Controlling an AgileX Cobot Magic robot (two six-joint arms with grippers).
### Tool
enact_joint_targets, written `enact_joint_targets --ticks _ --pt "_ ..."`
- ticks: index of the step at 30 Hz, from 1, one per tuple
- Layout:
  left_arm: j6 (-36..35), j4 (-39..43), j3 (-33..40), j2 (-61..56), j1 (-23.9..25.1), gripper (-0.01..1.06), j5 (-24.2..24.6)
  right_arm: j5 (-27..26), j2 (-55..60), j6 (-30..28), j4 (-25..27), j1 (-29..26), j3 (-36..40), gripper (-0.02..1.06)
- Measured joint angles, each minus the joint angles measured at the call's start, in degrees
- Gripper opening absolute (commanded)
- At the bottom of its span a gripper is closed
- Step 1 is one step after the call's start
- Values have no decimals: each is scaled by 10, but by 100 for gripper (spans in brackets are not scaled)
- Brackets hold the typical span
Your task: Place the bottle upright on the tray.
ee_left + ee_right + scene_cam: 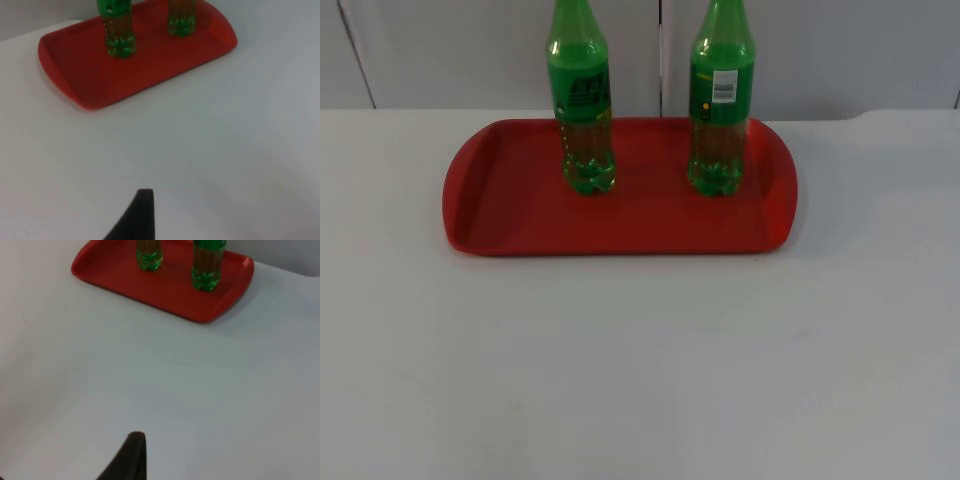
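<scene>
Bare table [640,380] nearest; both bottles [582,100] [720,100] upright on tray [510,215], upper frame. We can't tell either gripper's state.

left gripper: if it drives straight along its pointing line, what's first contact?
Probably the red tray or a bottle on it: the left gripper's fingertip aims over the open surface short of the red tray. Depth is uncertain.
</scene>
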Motion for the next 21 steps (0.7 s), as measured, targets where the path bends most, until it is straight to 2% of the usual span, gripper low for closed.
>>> enact_joint_targets --ticks 21 --pt "0 0 0 0 0 105 0 0 0 1 -2 0 0 105"
